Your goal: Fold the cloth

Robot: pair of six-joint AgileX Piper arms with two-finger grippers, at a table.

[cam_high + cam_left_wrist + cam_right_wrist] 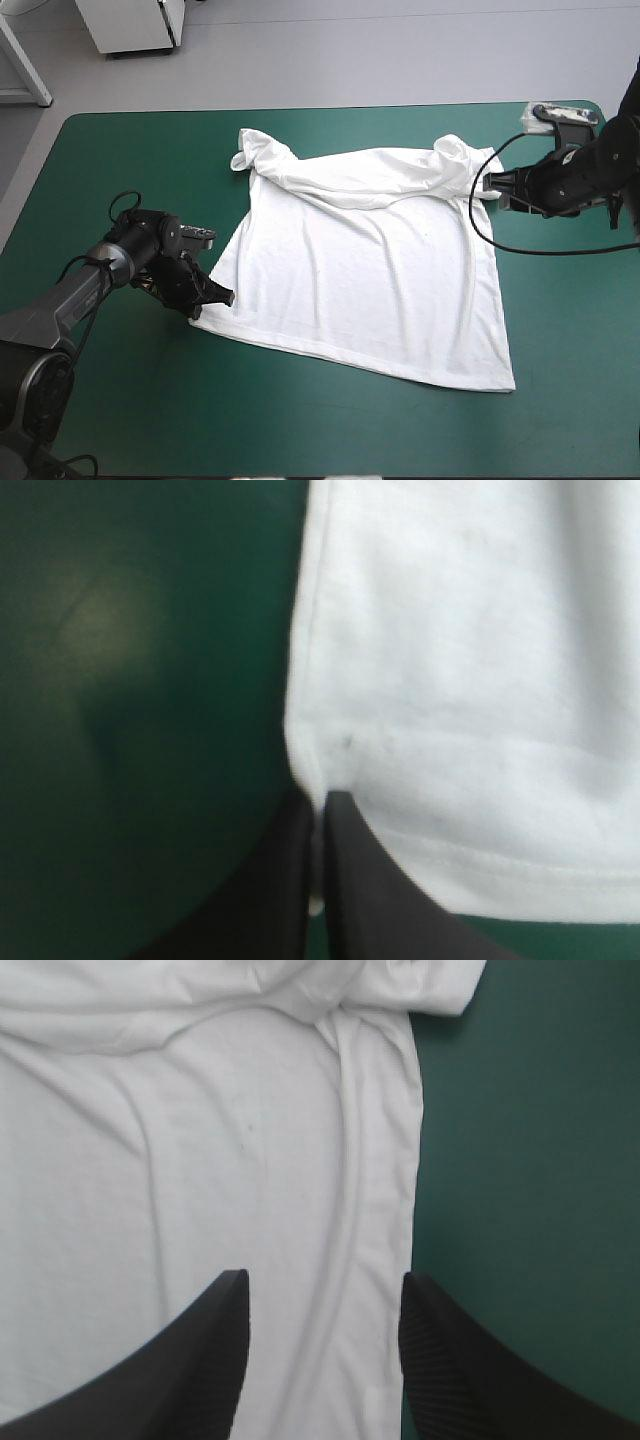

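- Pinching the T-shirt's [370,270] near hem corner, the left gripper [322,802] has its black fingers all but closed on the fabric, judged ready to lift it for a fold.
- T-shirt lies spread flat on the teal-green cover [120,400], its far collar end rumpled.
- Right gripper [322,1282] stands with fingers apart over the T-shirt's side edge, holding nothing.
- Only the left wrist view confirms the pinch; the high view leaves it unclear.

T-shirt [370,270] spread mostly flat; L gripper [222,297] at its near-left corner, R gripper [483,190] at far-right edge.
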